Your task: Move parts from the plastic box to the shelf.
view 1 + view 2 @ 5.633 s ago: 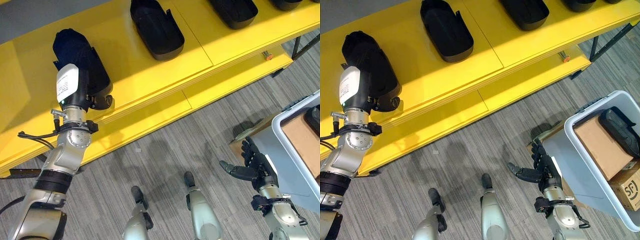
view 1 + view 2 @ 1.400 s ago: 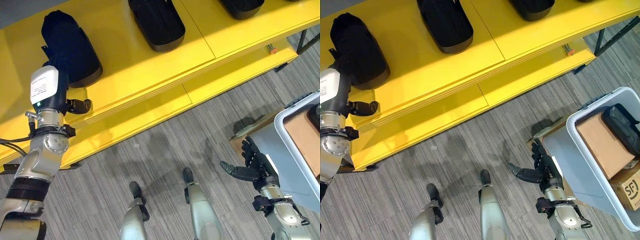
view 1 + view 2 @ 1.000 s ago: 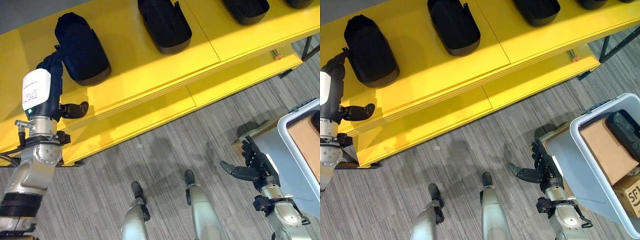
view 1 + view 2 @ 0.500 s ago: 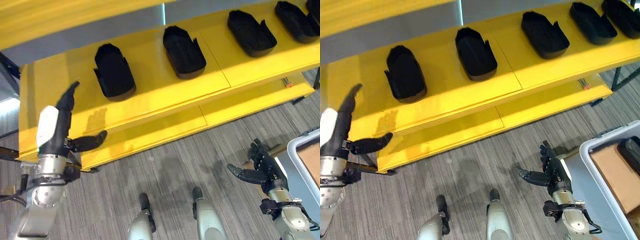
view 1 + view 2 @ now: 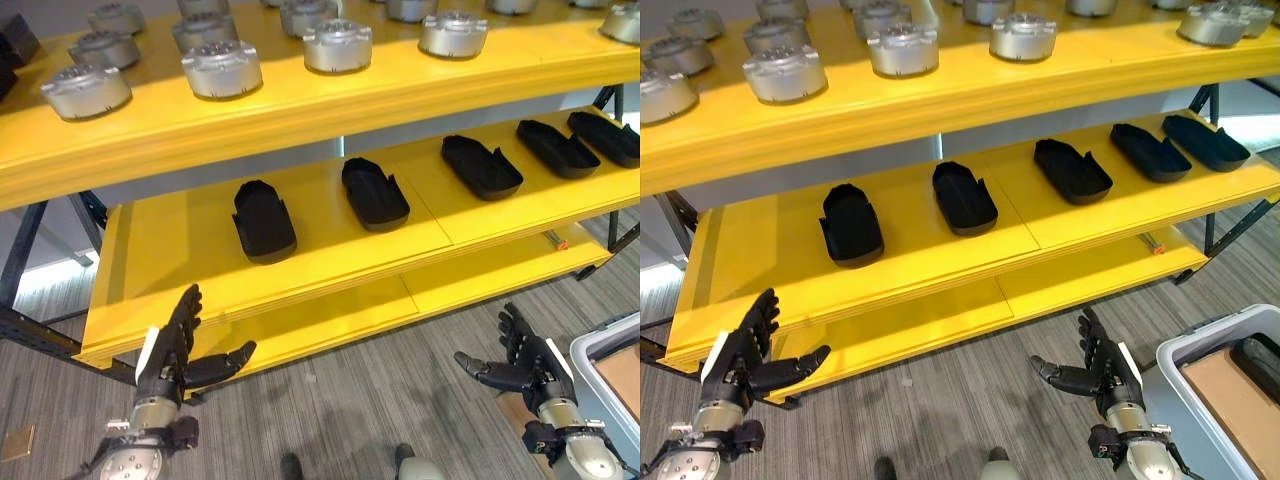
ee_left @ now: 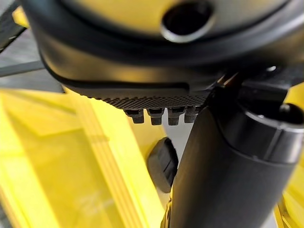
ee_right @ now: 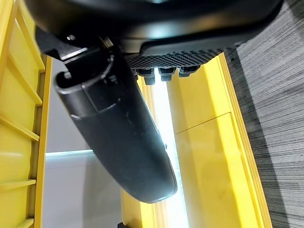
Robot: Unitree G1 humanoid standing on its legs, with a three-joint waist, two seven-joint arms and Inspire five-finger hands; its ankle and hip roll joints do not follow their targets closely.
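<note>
Item: black parts [image 5: 264, 220], five on show. We are seeing them lying in a row on the middle board of the yellow shelf [image 5: 330, 265], each apart from its neighbour, long sides running front to back. The leftmost part is sitting near the left end of the board; the second part [image 5: 375, 193] is lying beside it to the right. Three more [image 5: 1072, 170] are continuing the row toward the right end.

Item: box [image 5: 1200, 370], pale grey plastic, standing on the floor at the lower right. We are seeing a brown carton [image 5: 1240, 405] lying inside it, and a dark part [image 5: 1260, 365] resting at its far edge; we cannot tell how many more it is holding.

Item: left hand [image 5: 170, 355]. It is hovering low before the shelf's left end, fingers straight, thumb spread out, holding nothing.

Item: right hand [image 5: 1102, 375]. It is hanging over the floor just left of the box, fingers extended, thumb out to the side, holding nothing.

Item: silver discs [image 5: 222, 68], round metal pieces. We are seeing them standing in rows along the top board of the shelf.

Item: floor [image 5: 970, 400], grey striped carpet, lying under the shelf and box.
</note>
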